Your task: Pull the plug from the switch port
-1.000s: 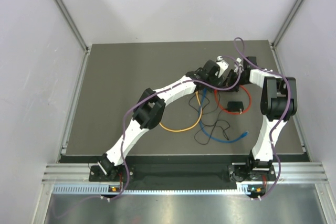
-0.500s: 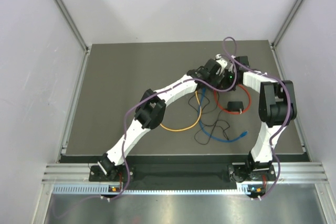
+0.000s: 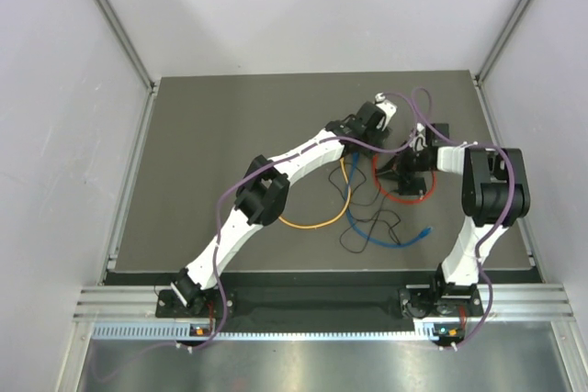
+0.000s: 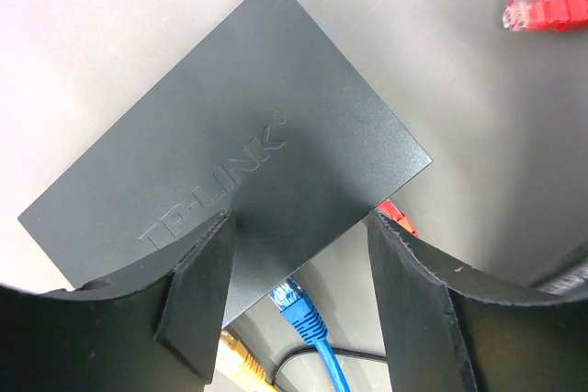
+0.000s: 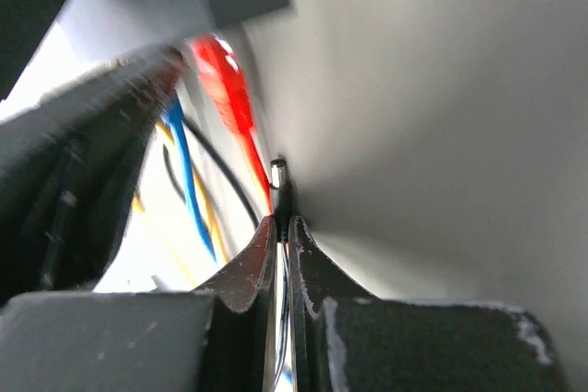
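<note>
Left tool (image 4: 296, 219), jaws apart, straddles the switch (image 4: 230, 153). Right tool (image 5: 282, 223) is clamped on the plug (image 5: 278, 174), seemingly freed; next, carry it clear.

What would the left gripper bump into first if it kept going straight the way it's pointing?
Most likely the flat black box. The left gripper points at its top, with open fingers at the edge near the blue cable. How big the gap between them is, I cannot judge.

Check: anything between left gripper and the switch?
Nothing visible. Left gripper hangs directly over the switch, fingers straddling its cabled edge; blue plug and red plug sit past that edge. Right gripper pinches a thin plug.
</note>
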Robot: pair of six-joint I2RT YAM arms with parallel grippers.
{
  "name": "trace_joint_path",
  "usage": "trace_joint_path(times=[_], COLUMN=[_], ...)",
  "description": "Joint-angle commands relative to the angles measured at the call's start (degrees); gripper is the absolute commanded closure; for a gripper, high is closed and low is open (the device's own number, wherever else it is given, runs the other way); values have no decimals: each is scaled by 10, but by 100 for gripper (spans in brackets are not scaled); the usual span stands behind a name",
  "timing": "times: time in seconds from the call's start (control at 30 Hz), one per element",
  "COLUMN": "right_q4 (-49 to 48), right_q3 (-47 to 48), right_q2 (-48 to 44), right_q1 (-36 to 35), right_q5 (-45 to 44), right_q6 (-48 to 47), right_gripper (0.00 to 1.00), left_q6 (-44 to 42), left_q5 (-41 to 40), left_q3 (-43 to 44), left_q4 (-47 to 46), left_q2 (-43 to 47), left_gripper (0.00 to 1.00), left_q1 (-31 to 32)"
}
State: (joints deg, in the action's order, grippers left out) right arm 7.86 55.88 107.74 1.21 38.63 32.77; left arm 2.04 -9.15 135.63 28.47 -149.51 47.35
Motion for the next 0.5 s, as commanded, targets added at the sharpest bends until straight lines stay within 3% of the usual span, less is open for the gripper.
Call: trace_joint_path(times=[0.0, 0.23, 0.47], right_q4=[4, 129, 237], right_q3=[-2, 69, 90], right_q2=[-18, -87, -162], right_q1=[17, 28, 29], right_q5=[73, -53, -20], right_q6=[7, -65, -92], right_gripper=[100, 100, 100], left_q6=[38, 50, 101], left_q5=[34, 48, 89], left_q3=[-29, -89, -61], left_q4=[59, 12, 32], left_q2=[-57, 3, 69], left_gripper=[37, 37, 34], left_q1=[-12, -16, -32])
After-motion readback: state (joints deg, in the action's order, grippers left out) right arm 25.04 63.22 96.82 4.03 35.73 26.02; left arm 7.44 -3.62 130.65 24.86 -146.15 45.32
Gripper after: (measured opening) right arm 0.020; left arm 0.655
